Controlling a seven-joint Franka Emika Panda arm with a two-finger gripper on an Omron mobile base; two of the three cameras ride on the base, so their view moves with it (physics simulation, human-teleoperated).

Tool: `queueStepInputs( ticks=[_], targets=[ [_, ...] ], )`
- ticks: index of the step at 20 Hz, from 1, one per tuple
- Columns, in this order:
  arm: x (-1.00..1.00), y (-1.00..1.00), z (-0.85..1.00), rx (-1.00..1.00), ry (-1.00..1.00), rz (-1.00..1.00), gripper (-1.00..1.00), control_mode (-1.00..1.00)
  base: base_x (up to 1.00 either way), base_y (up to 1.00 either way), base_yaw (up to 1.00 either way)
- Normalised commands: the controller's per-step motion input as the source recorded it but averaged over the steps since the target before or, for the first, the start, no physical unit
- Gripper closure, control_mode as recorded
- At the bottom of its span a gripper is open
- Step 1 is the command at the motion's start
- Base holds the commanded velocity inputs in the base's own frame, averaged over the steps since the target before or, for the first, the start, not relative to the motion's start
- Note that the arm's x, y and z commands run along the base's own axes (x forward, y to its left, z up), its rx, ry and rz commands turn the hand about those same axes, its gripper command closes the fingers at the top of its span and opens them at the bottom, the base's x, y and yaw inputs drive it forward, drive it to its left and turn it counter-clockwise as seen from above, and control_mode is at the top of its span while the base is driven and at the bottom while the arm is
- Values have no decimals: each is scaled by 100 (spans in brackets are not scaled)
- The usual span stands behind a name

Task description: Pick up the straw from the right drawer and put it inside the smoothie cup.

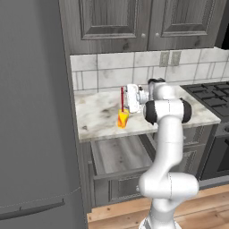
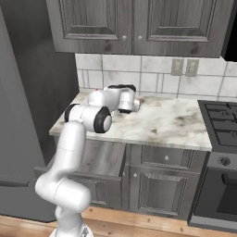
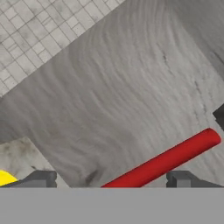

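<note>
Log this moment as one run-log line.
straw: upright in smoothie cup | end effector: open, beside straw | right drawer: open

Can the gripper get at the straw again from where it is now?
Probably yes. The straw stands in the yellow smoothie cup on the counter, right beside the open gripper. In the hand view it runs between the two fingers, and nothing blocks it.
</note>
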Motion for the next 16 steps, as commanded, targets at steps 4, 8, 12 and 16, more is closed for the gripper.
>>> queueStepInputs(
  ticks=[4, 8, 12, 16],
  targets=[
    [-69, 2, 0, -2, -25, 0, -100, -100, 0, 0, 0],
    [-54, 9, 2, -3, -20, 0, -100, -100, 0, 0, 0],
    [-8, 18, 26, -1, -3, 0, -100, -100, 0, 0, 0],
    [0, 19, 47, 0, 0, -4, -100, -100, 0, 0, 0]
  ],
)
